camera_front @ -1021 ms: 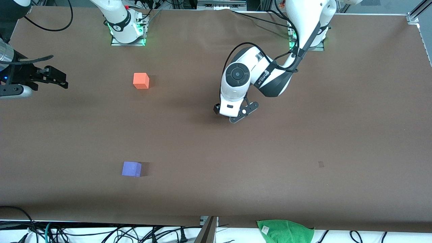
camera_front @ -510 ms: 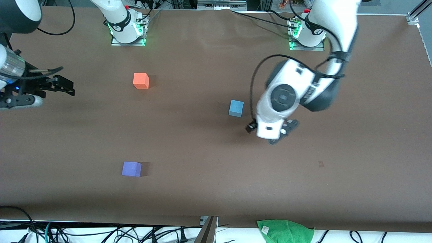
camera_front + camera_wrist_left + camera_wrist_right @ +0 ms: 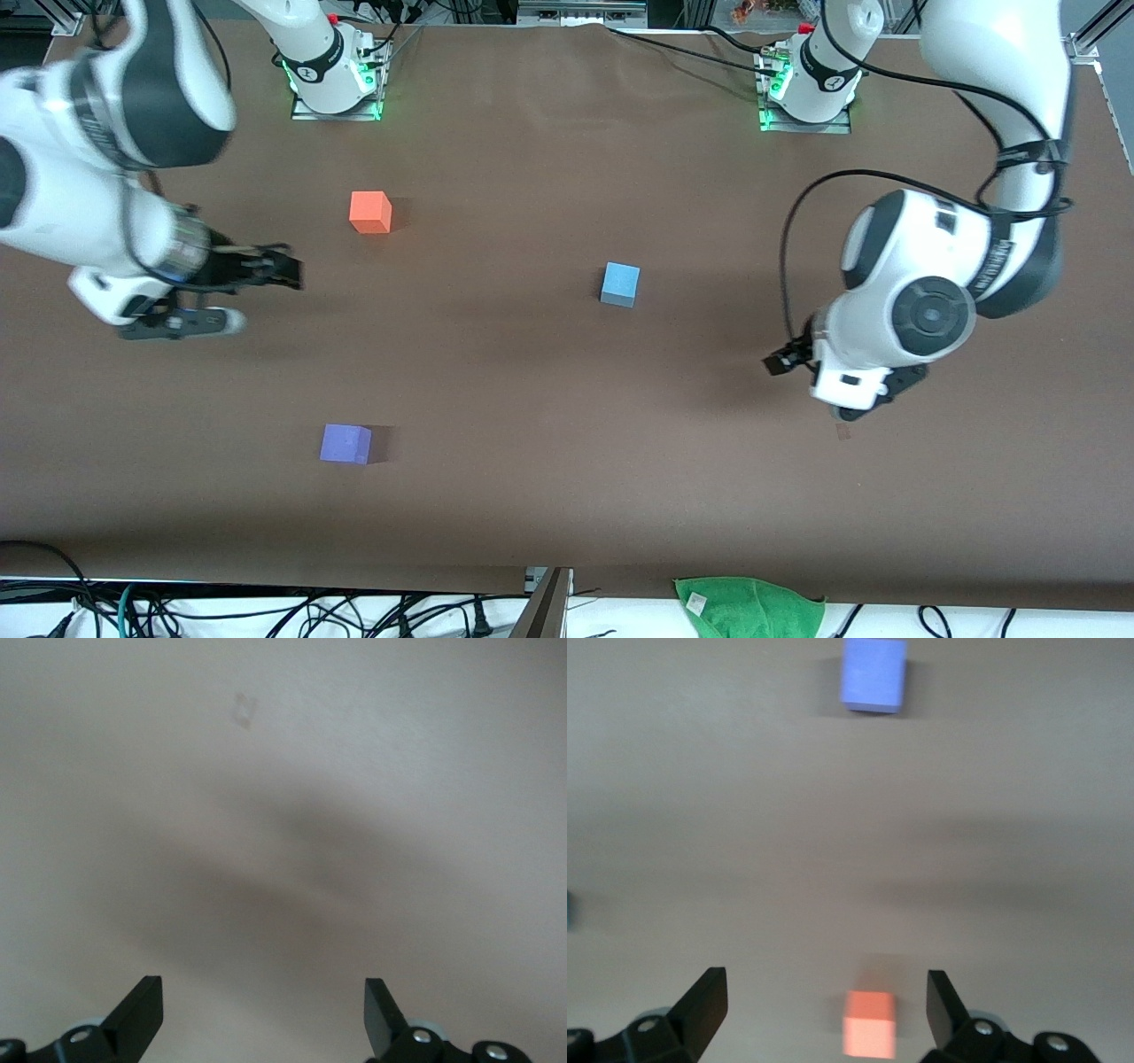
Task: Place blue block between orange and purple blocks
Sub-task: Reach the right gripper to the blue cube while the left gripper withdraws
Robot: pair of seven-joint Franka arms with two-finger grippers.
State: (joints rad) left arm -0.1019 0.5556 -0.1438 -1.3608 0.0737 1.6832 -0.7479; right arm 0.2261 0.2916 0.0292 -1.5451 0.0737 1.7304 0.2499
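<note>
The blue block (image 3: pixel 620 284) sits alone mid-table, nothing holding it; a sliver of it shows in the right wrist view (image 3: pixel 569 908). The orange block (image 3: pixel 370 212) lies toward the right arm's end, farther from the front camera than the purple block (image 3: pixel 345 443). My right gripper (image 3: pixel 266 275) is open and empty in the air beside the orange block; the right wrist view shows the orange block (image 3: pixel 870 1035) between its open fingers (image 3: pixel 704 1005) and the purple block (image 3: pixel 873 673). My left gripper (image 3: pixel 850 403) is open and empty over bare table toward the left arm's end.
A small dark mark (image 3: pixel 842 431) is on the table under the left gripper, and it also shows in the left wrist view (image 3: pixel 244 709). A green cloth (image 3: pixel 749 607) lies at the table's front edge. Cables run along that edge.
The left gripper has come off the blue block, leaving it on the table, and swung toward the left arm's end. The right arm has moved in from the table's edge toward the orange block.
</note>
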